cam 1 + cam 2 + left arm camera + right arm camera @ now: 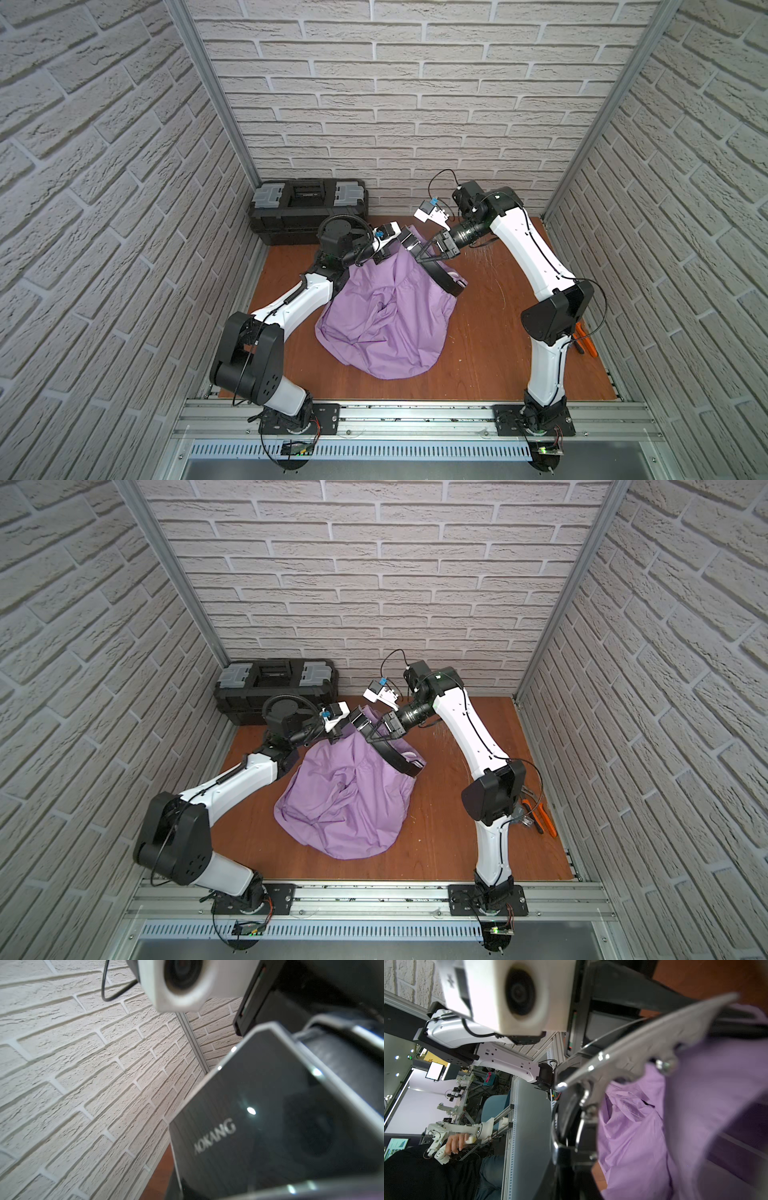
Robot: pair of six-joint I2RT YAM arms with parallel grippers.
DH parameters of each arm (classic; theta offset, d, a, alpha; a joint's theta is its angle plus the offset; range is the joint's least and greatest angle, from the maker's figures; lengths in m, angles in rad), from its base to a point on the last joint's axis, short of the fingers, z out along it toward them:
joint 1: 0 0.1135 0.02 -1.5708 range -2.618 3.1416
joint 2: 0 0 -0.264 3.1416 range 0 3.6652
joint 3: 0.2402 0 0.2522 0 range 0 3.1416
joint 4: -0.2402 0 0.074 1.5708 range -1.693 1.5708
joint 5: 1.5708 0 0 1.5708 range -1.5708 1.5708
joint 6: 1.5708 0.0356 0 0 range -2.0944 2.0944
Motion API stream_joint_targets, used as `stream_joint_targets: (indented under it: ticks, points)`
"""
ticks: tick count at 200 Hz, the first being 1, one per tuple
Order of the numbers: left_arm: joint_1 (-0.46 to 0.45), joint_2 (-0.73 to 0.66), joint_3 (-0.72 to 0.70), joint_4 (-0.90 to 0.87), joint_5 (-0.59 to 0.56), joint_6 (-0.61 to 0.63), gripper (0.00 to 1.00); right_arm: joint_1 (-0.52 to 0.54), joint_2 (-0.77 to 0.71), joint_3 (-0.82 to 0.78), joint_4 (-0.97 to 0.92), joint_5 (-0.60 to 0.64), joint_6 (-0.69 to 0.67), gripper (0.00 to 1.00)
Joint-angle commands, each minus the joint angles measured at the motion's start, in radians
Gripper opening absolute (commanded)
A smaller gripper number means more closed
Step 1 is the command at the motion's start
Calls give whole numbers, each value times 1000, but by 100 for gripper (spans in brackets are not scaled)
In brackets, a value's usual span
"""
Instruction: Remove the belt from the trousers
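Squeezing tight, the left gripper (407, 244) pinches the belt (441, 277) by its buckle (259, 1105); the black strap trails over the heaped trousers' (386, 328) far-right edge. Right gripper (432, 249) sits just beside it. Spread or gripping? Can't tell.

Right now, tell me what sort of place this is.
Probably a robotics lab test cell: brick-pattern wall panels on aluminium posts, left arm and right arm bolted to a rail, more robot rigs and monitors beyond.

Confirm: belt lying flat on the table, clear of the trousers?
No, the belt curves along the raised top edge of the trousers.
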Motion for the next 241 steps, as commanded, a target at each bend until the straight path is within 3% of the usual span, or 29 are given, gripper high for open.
stream_joint_targets:
  ticks: [1, 9, 38, 51, 65, 78, 87, 104, 125, 132, 159, 178, 213, 225, 241]
  points:
    - [-8, -110, -17, -40, -39, 38, 0, -11, -36, 2, 190, 165, 112, 41]
    - [-14, -134, -5, -104, -93, 33, 0, -12, -85, 0, 249, 249, 159, 49]
    - [-40, -175, 183, -473, -409, -117, 0, -23, -283, -152, 551, 563, 339, 62]
    - [-60, -154, 320, -655, -598, -186, 0, -22, -435, -346, 769, 693, 379, 63]
    - [-72, -111, 477, -819, -712, -214, 0, -14, -636, -645, 1084, 828, 388, 66]
    - [-92, -54, 633, -945, -795, -219, 0, 17, -794, -911, 1388, 934, 334, 77]
    - [-114, -6, 742, -1000, -862, -221, 0, 55, -853, -1012, 1518, 987, 240, 80]
    - [-163, 107, 994, -1105, -962, -213, 0, 115, -818, -929, 1434, 1069, 89, 84]
    - [-238, 353, 1516, -1340, -1087, -214, 0, 143, -685, -680, 1214, 1116, 34, 87]
    - [-261, 396, 1612, -1350, -1118, -215, 0, 154, -661, -643, 1197, 1111, 17, 88]
    - [-339, 391, 1593, -1331, -1227, -226, 0, 212, -644, -683, 1299, 1087, -56, 90]
    - [-357, 385, 1497, -1376, -1263, -252, 0, 239, -620, -722, 1340, 1115, -73, 91]
    - [-357, 325, 1259, -1427, -1163, -369, 0, 258, -589, -916, 1551, 1329, -104, 88]
    - [-354, 289, 1162, -1407, -1124, -416, 0, 261, -589, -994, 1630, 1359, -123, 81]
    - [-339, 232, 1027, -1364, -1054, -481, 0, 270, -592, -1077, 1709, 1392, -134, 55]
